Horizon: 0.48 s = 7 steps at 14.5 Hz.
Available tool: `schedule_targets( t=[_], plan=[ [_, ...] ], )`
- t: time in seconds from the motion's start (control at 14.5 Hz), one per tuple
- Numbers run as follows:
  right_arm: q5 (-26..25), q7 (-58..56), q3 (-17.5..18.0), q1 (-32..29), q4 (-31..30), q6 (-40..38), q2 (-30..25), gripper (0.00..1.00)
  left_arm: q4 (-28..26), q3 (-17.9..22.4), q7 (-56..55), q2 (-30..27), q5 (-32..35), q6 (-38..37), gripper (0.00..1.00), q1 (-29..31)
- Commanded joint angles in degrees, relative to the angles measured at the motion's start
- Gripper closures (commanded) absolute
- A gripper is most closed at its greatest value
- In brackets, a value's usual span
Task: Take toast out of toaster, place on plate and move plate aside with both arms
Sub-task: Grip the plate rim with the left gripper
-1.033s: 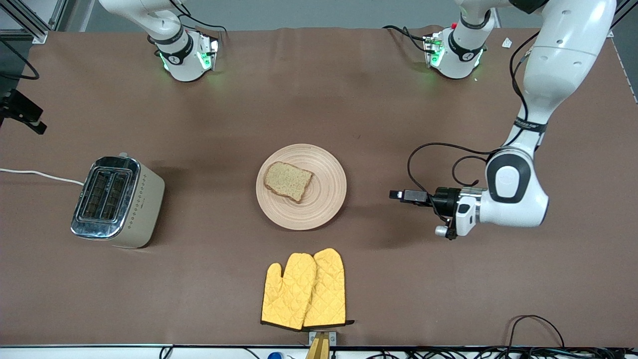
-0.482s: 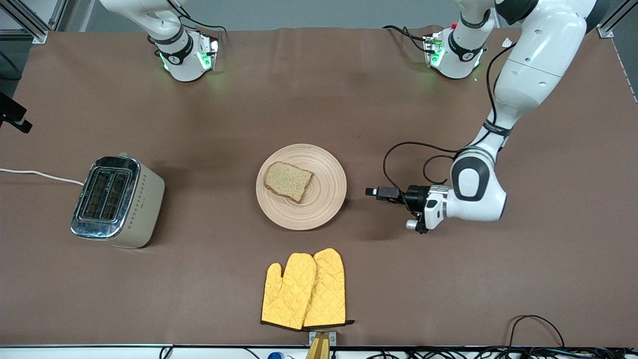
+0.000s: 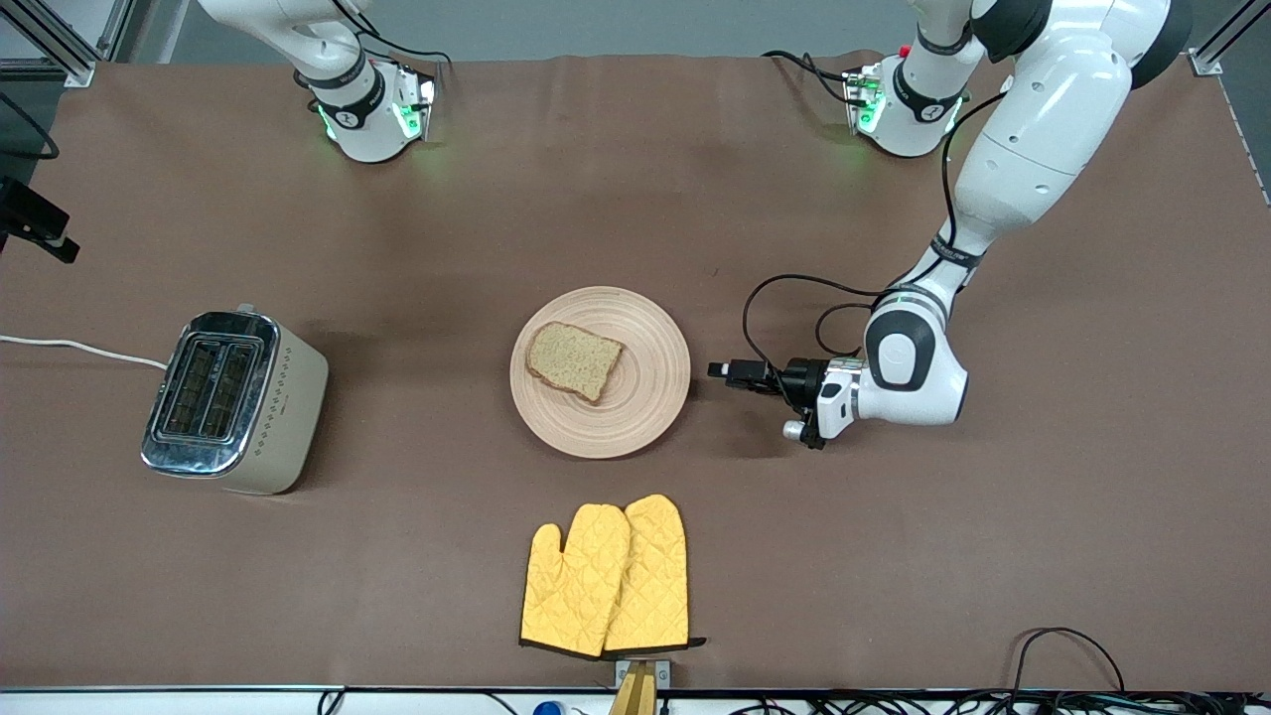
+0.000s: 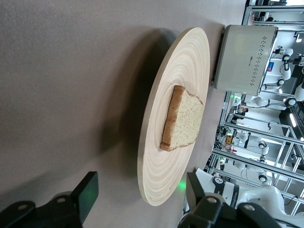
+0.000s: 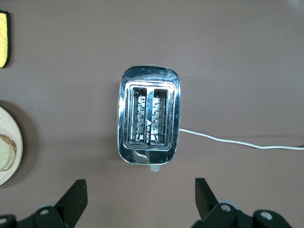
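On the brown table [image 3: 477,218], catalogued from largest to smallest:

- Left arm [image 3: 1033,149]: white, jointed, reaching from its base down toward the table's middle, with a black cable looping beside its wrist.
- Toaster [image 3: 233,400]: cream body, chrome top, two empty slots, standing toward the right arm's end of the table; a white cord [image 3: 79,348] runs from it off the table's edge.
- Plate [image 3: 650,397]: round, light wood, ring-grooved, flat on the table at mid-table, well apart from the toaster.
- Oven mitts [image 3: 606,576]: yellow, quilted, a pair lying side by side, nearer to the front camera than the plate.
- Toast [image 3: 572,359]: one brown speckled slice with a darker crust, lying flat on the plate, off-centre toward the toaster's side.
- Left gripper [image 3: 730,371]: low over the table, just beside the plate's rim on the left arm's side, apart from it; the left wrist view shows its fingers [image 4: 85,190] spread with the rim between their line, holding nothing.
- Right gripper [image 5: 140,194]: partly in the front view, at its left edge, waiting high above the toaster; jaws spread wide, empty.
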Motion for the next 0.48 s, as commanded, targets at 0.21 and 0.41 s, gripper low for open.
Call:
schedule_targets(
  t=[0.21, 0.41],
  plan=[
    [0.4, -0.4, 10.2, -8.3, 3.0, -2.0, 1.6, 0.0, -0.3, 0.0, 2.7, 0.8, -5.0, 4.2, 0.29, -3.3],
    [0.2, -0.5, 13.3, -10.4, 3.0, -2.6, 1.6, 0.0, -0.1, 0.0, 3.0, 1.5, -6.4, 6.0, 0.31, -4.7]
  ],
)
